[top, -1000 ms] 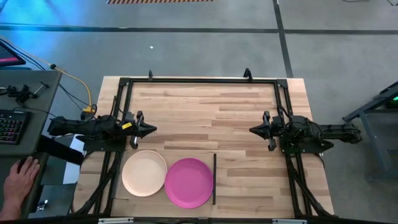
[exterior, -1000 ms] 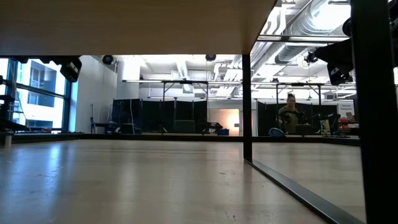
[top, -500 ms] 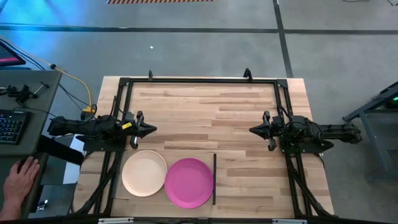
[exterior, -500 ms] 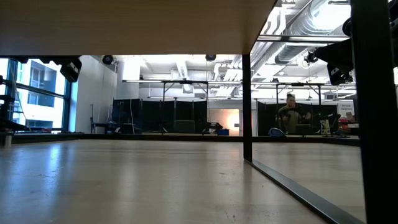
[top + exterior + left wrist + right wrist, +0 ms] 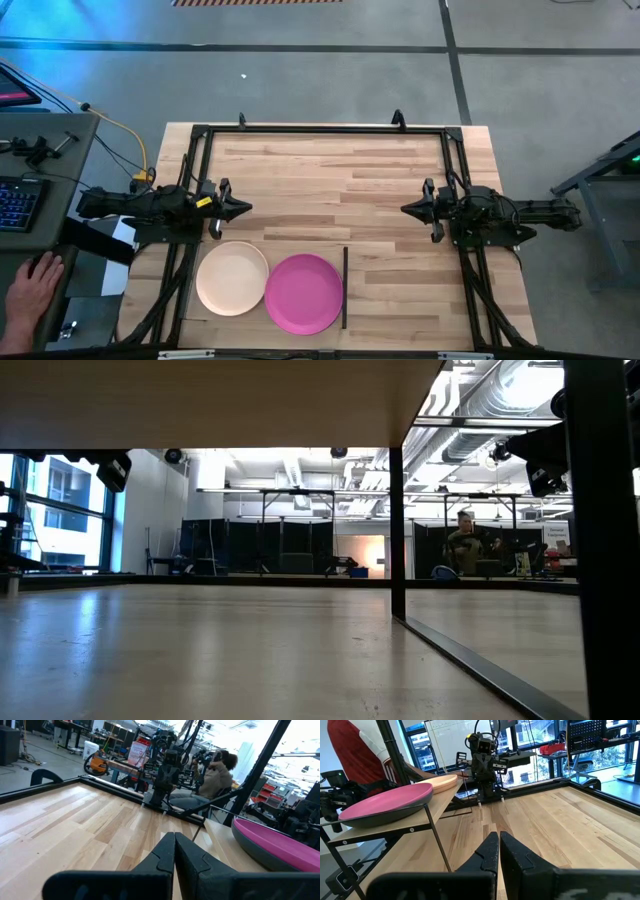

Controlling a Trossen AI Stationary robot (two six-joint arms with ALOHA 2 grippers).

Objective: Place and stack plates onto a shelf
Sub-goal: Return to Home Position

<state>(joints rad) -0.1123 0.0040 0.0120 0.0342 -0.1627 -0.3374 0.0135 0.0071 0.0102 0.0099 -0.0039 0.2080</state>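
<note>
Both arms sit apart. The left end effector [image 5: 246, 208] is at 9 o'clock on the tabletop [image 5: 330, 170] and the right end effector [image 5: 406, 209] is at 3 o'clock. Each has its fingers pressed together, gripping nothing. Down at 6 o'clock, the pink plate [image 5: 304, 292] rests on the shelf [image 5: 395, 830], with a dark plate [image 5: 260, 857] beneath it. Just beside it, on its 9 o'clock side, the cream plate [image 5: 232, 278] lies on the same shelf.
</note>
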